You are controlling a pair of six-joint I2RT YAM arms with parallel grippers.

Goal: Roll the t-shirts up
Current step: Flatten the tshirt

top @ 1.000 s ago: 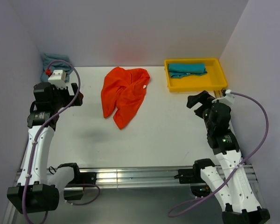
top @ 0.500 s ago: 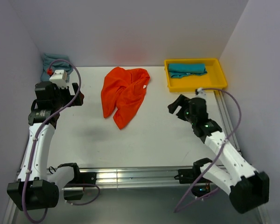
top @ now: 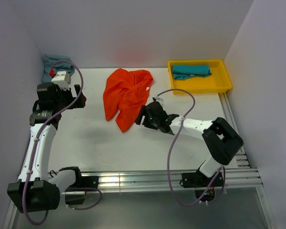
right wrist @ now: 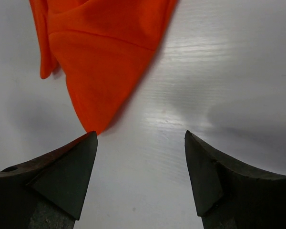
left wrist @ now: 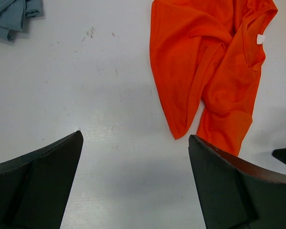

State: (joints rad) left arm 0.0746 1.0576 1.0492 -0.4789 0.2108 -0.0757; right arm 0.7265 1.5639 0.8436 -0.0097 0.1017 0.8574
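A crumpled orange-red t-shirt (top: pixel 126 98) lies at the middle back of the table; its lower folds and neck opening show in the left wrist view (left wrist: pixel 205 71). My right gripper (top: pixel 142 117) hangs open just off the shirt's lower right edge. Bare table shows between its fingers, and the shirt's pointed lower tip (right wrist: pixel 93 121) reaches its left fingertip (right wrist: pixel 81 157). My left gripper (left wrist: pixel 135 136) is open and empty, well left of the shirt (top: pixel 78 98). A teal t-shirt (top: pixel 191 71) lies folded in the tray. A grey-blue t-shirt (top: pixel 55 63) sits bunched in the back left corner.
The yellow plastic tray (top: pixel 219 84) stands at the back right. Walls close off the back and both sides. A metal rail (top: pixel 133 180) runs along the near edge between the arm bases.
My right arm has swung left from beside the yellow tray, across the table, to the orange shirt's lower edge. The left arm has hardly moved.
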